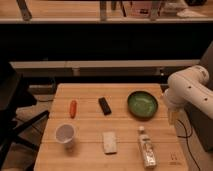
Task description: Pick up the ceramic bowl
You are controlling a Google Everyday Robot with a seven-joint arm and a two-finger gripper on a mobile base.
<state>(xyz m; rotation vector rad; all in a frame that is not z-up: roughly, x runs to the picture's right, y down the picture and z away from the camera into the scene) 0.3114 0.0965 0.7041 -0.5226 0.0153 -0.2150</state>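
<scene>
The released hand point(172, 117) is hovering just beside the ceramic bowl point(142, 104), which is sitting ungrasped on the tabletop point(90, 131).

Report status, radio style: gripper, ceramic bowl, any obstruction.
Gripper open, empty, beside ceramic bowl, apart from it. Bowl upright on table, untouched. Nothing between them.

Ceramic bowl point(142, 104): green glaze, glossy, darker at rim. Table point(90, 125): pale wood in planks, smooth, low sheen. Cup point(66, 135): white, matt (looks like paper). Black bar point(104, 105): matt. Orange stick point(73, 108): smooth. Flat block point(109, 141): off-white, matt, material unclear. Bottle point(147, 147): clear, looks like plastic. Gripper point(172, 118), at table's right edge just beside bowl: pale, matt. Arm point(192, 87): smooth white shell, slight gloss.
</scene>
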